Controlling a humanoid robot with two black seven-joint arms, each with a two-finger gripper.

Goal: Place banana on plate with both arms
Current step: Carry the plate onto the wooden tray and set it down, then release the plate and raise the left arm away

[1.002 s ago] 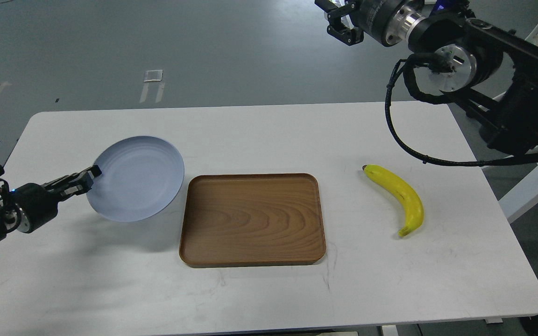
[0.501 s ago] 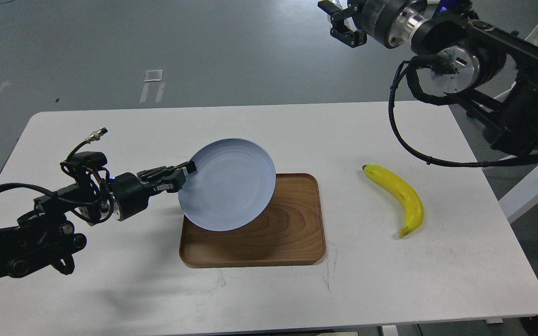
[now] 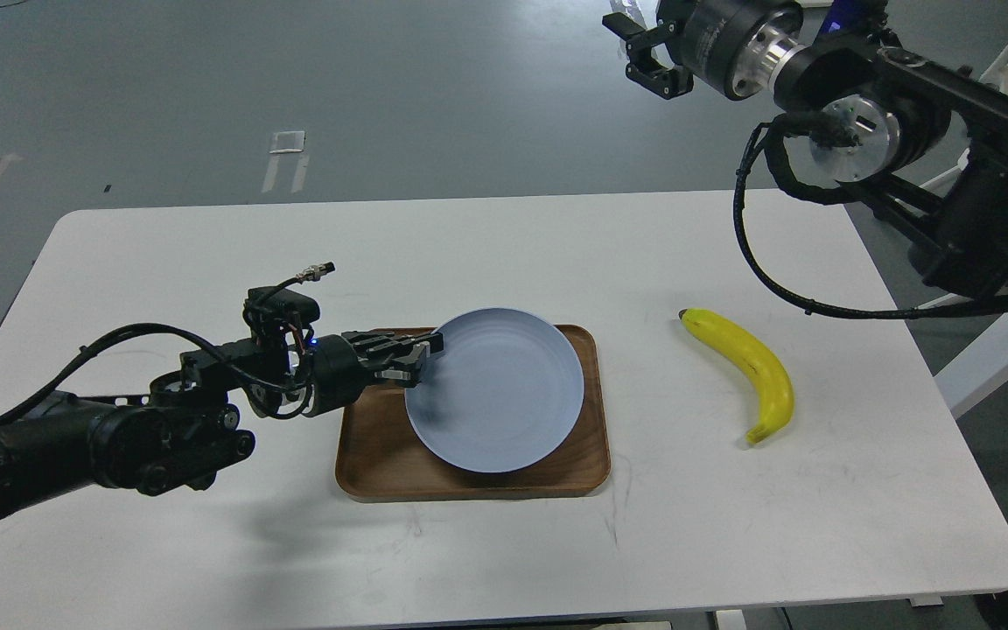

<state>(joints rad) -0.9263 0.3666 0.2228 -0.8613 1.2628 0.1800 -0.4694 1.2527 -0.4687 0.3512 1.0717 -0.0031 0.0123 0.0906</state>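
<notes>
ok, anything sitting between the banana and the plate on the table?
Nothing visible. The curved yellow banana lies on bare white table right of the brown wooden tray. The round pale blue-grey plate is over the tray, gripped at its left rim by the left gripper; only the tray's low rim lies between.
</notes>
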